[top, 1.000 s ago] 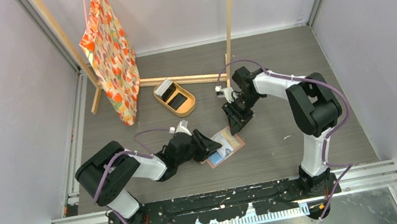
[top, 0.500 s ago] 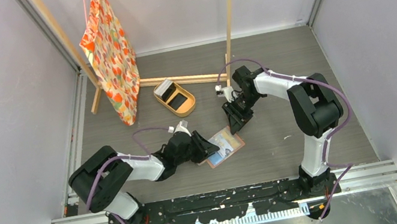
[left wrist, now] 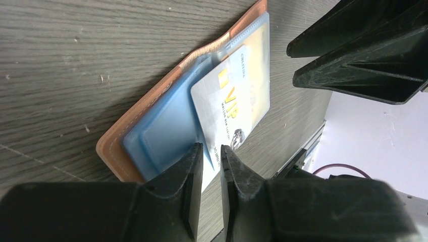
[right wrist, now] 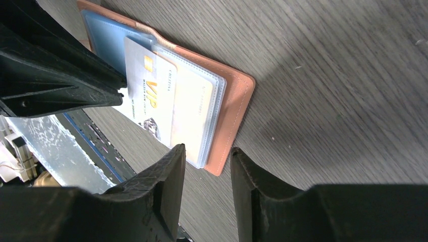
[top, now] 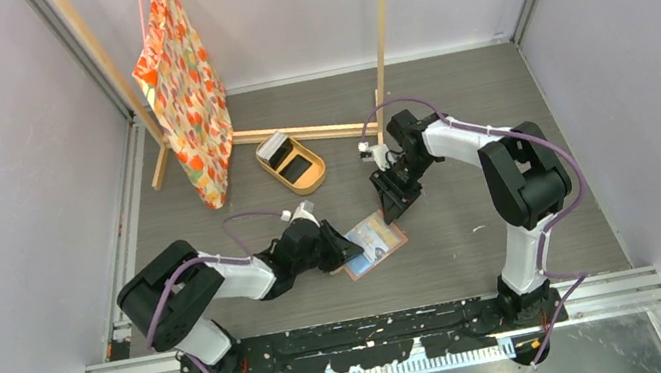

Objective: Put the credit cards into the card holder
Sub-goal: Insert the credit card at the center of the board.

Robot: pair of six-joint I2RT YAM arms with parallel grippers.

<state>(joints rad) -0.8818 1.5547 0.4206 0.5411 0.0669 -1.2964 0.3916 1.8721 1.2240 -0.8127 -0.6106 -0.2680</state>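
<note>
Lying open and flat on the wood-grain table, the card holder is found directly ahead of the left gripper, its long axis set diagonally from near-left to far-right in the overhead view. A pale credit card marked VIP is rested on the holder's inner face. Its long axis runs away from the left fingertips, across the holder's shorter width, and its near corner is seen in the thin slot between those fingers. The fingers are drawn almost together, and whether the card is pinched there or merely nudged cannot be told. The right gripper is held just past the holder's far corner, its fingers set a little apart with that corner seen between them; contact with the leather cannot be made out. The left arm is judged the nearer to the card, so the coming push is expected from it, along the holder's length and toward the right gripper. Whether any of the card is already under a pocket lip cannot be settled. The holder is formed of smooth salmon-brown leather with rounded corners. Its pockets are glossy and clear, a cream card being shown through one and a blue panel beside it. The credit card is thin, flat and slick.
</note>
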